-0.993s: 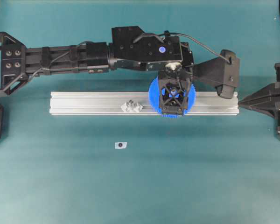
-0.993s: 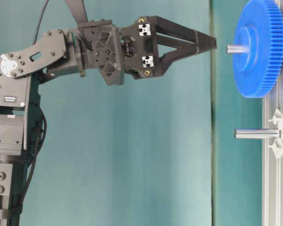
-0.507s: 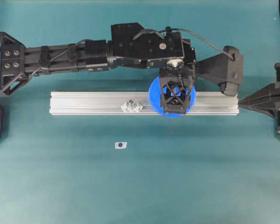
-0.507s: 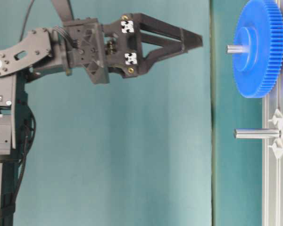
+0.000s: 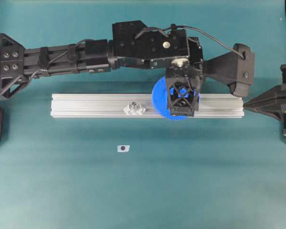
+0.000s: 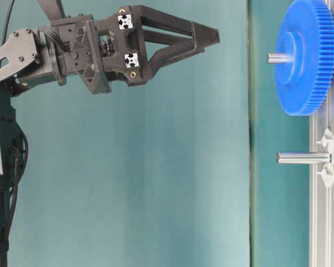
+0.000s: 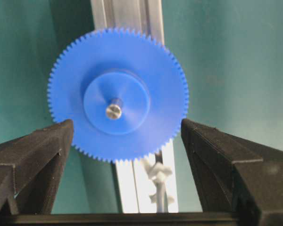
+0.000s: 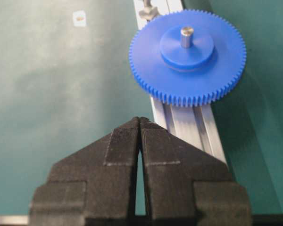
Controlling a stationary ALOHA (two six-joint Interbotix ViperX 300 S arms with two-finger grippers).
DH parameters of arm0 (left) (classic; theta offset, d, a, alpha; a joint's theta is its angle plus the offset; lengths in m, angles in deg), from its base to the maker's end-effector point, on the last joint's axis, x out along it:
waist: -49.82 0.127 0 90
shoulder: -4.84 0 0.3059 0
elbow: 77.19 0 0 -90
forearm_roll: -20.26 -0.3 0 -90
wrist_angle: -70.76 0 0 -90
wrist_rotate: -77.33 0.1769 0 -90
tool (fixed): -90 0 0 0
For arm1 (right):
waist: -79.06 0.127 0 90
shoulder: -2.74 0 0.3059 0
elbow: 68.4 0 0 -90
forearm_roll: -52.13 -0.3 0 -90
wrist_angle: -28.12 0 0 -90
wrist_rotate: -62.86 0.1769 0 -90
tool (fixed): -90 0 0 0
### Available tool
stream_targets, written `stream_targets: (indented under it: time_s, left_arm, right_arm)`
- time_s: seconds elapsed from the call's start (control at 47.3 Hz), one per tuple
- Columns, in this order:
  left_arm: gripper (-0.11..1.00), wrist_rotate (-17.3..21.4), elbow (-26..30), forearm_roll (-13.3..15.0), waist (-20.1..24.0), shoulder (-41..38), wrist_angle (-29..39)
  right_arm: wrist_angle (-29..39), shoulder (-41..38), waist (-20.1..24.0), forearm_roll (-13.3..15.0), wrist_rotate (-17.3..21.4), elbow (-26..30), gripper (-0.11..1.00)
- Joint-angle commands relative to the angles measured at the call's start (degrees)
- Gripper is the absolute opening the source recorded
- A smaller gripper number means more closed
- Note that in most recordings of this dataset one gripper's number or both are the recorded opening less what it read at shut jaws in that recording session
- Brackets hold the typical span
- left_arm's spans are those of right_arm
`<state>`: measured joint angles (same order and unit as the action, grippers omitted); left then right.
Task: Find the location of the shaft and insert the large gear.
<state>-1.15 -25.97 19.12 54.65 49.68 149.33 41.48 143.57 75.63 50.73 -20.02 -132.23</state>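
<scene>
The large gear (image 5: 158, 98) (image 6: 303, 55) (image 7: 132, 61) (image 8: 151, 66), a bright blue toothed disc, lies flat on the aluminium rail (image 5: 86, 105). A silvery pin (image 7: 114, 111) (image 8: 186, 35) pokes through its hub. My left gripper (image 5: 182, 98) (image 6: 211, 36) (image 7: 127, 125) hangs well clear above the gear, open and empty, its fingers (image 7: 42, 150) spread less wide than the disc. The shaft (image 5: 132, 106) (image 6: 303, 158) (image 7: 161, 202), a bare pin between clear mounts, stands on the rail left of the gear. My right gripper (image 5: 248, 102) (image 8: 139, 118) is shut at the rail's right end.
A small clear mount with a dark stub (image 5: 123, 148) (image 8: 79, 18) lies on the teal table in front of the rail. The left arm (image 5: 76, 59) stretches along behind the rail.
My left gripper has drawn further away from the gear, still open. The gear stays on its pin and the right gripper has not moved.
</scene>
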Motion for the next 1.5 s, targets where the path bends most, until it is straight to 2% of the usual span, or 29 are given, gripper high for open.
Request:
stream_targets:
  time_s: [0.0,1.48]
  left_arm:
    - [0.88,-0.09,1.58,-0.09,-0.18,2.55,0.18]
    - [0.88,-0.18,1.58,-0.09,-0.09,1.67,2.46]
  right_arm:
    - [-0.26,-0.26,-0.18,0.09,0.53,0.53,0.01]
    - [-0.26,-0.35,-0.18,0.09,0.53,0.53,0.01]
